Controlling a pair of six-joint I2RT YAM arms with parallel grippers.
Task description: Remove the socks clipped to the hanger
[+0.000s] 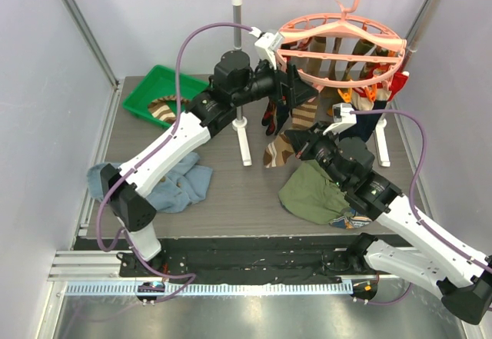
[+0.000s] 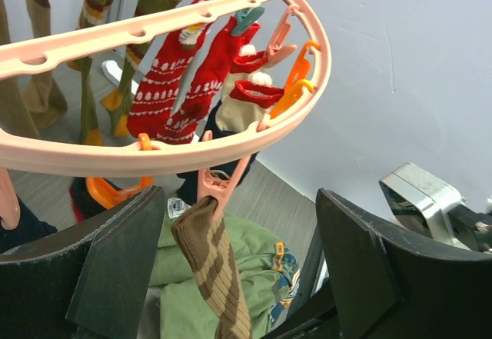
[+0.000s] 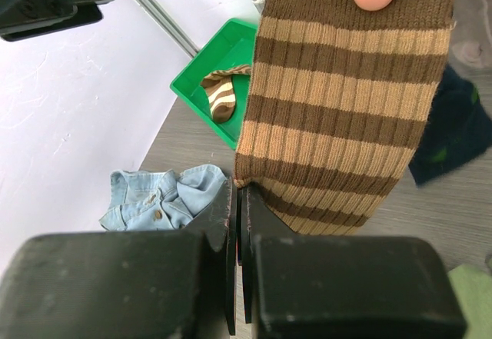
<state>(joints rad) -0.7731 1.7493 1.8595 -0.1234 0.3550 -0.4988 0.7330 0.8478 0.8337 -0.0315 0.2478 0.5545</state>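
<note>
The salmon-pink round hanger (image 1: 338, 43) hangs by its hook from the rail, with several socks clipped round its ring (image 2: 254, 135). A brown/tan striped sock (image 1: 288, 135) hangs from a pink peg (image 2: 219, 185) at the near edge. My left gripper (image 1: 296, 85) is open, its fingers on either side of that peg and the sock's top (image 2: 211, 266). My right gripper (image 3: 240, 201) is shut on the lower corner of the same striped sock (image 3: 346, 108), below the hanger (image 1: 301, 148). Red patterned socks (image 2: 177, 85) and olive socks hang farther round the ring.
The grey-and-white rail stand (image 1: 242, 124) carries the hanger. A green bin (image 1: 154, 85) at the back left holds a striped sock (image 3: 219, 97). A blue denim garment (image 1: 181, 185) lies at the left. An olive-green garment (image 1: 311, 193) lies under my right arm.
</note>
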